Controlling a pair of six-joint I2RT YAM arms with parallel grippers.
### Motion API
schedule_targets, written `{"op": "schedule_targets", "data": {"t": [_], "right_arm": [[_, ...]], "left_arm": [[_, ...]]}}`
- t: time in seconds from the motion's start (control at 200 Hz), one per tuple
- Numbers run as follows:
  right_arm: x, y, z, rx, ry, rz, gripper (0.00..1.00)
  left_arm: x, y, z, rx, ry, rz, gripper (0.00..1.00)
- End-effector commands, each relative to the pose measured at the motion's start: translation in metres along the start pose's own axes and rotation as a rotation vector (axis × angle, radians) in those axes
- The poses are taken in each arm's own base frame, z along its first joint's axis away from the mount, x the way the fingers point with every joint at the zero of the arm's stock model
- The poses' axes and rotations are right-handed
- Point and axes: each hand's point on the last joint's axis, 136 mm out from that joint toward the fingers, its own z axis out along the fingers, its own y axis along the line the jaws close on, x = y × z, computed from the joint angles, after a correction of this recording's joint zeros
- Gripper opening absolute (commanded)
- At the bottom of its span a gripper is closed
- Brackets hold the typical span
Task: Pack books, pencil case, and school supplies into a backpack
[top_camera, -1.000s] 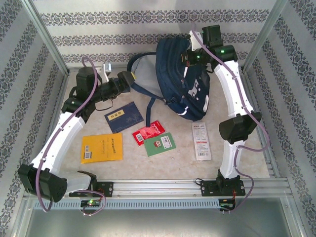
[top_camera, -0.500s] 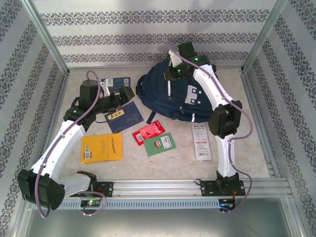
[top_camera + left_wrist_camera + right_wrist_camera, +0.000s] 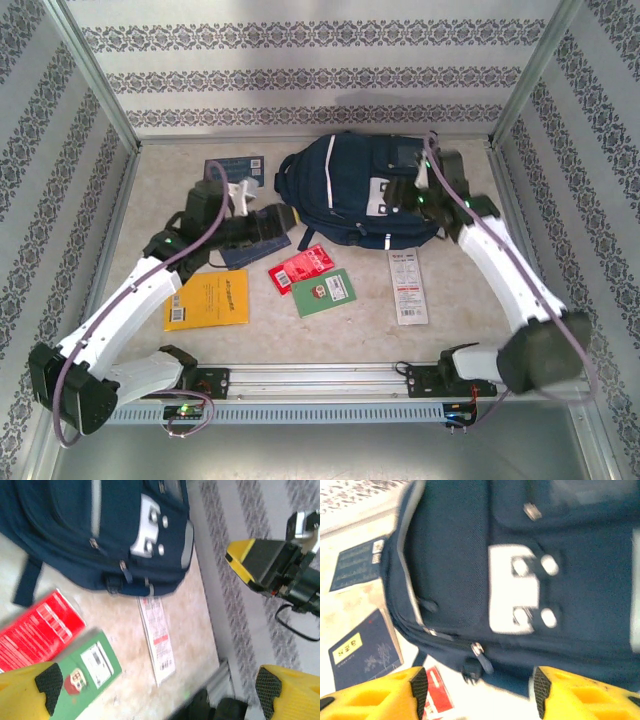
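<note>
The navy backpack (image 3: 345,190) lies flat at the back of the table, its grey patch (image 3: 512,595) and zipper pull (image 3: 482,662) facing my right wrist. My right gripper (image 3: 405,195) (image 3: 477,690) hangs open just over its right side, holding nothing. My left gripper (image 3: 272,225) (image 3: 155,692) is wide open and empty by the backpack's left edge. The books lie flat: a yellow one (image 3: 207,298), a green one (image 3: 323,292) (image 3: 85,670), a dark blue one (image 3: 233,167) (image 3: 355,565), and a second dark blue one (image 3: 365,652) partly under my left arm. School supplies: the red packet (image 3: 300,268) (image 3: 40,635) and the white strip (image 3: 407,285) (image 3: 157,635).
Patterned walls and metal frame posts (image 3: 100,75) close in the table on three sides. An aluminium rail (image 3: 320,378) runs along the near edge by the arm bases. Bare tabletop (image 3: 470,310) shows at the front right.
My right gripper has opened and let go of the backpack, which has gone from lifted to lying flat. The right arm swung down and right; my left gripper slid right over the dark blue book.
</note>
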Motion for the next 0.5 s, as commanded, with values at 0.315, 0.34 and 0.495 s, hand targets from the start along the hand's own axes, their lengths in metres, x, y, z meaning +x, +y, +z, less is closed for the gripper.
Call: {"op": "schedule_targets", "data": {"t": [0.315, 0.34, 0.495], "right_arm": [[0.14, -0.122, 0.028, 0.118, 0.189, 0.373, 0.72], [0.142, -0.123, 0.03, 0.119, 0.198, 0.376, 0.72], [0.154, -0.138, 0.042, 0.162, 0.253, 0.39, 0.72]], "left_arm": [[0.07, -0.001, 0.05, -0.048, 0.142, 0.151, 0.99], [0.071, -0.001, 0.051, -0.053, 0.142, 0.153, 0.99], [0.078, 0.004, 0.055, -0.069, 0.163, 0.151, 0.99]]}}
